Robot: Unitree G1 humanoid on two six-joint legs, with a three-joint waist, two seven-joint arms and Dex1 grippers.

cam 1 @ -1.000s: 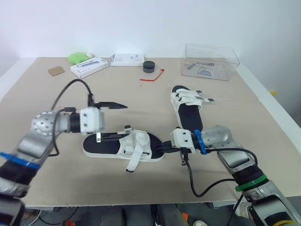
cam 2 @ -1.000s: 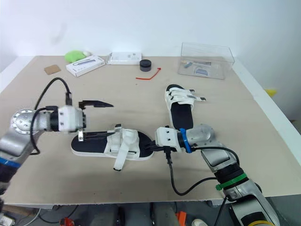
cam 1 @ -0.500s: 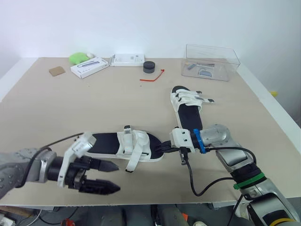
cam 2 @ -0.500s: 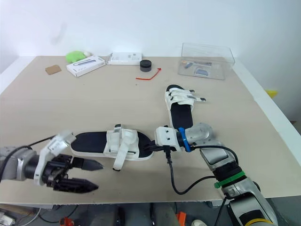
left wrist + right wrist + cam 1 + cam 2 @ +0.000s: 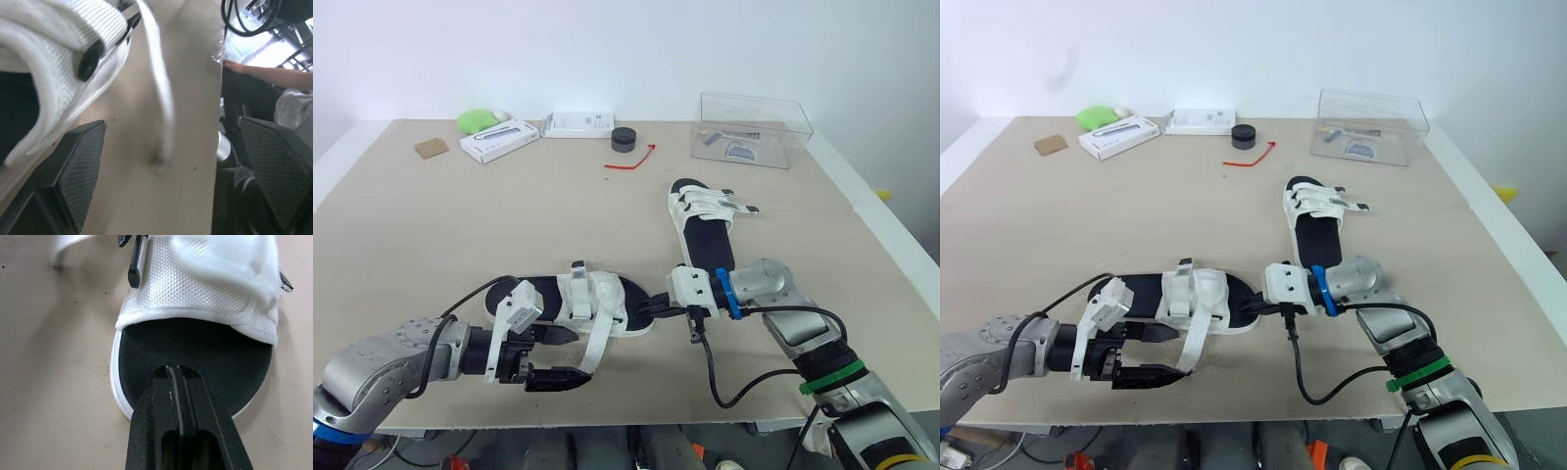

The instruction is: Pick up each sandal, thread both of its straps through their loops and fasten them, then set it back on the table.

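Left eye view: the left gripper was seen spread wide low over the table near its front edge, with the loose white strap of the near sandal hanging between its fingers, clear of both. The right gripper was pressed shut, tips laid on that sandal's toe end. The second sandal lay flat farther back

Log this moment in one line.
left gripper: open around loose strap | right gripper: shut, at near sandal toe | far sandal: on table
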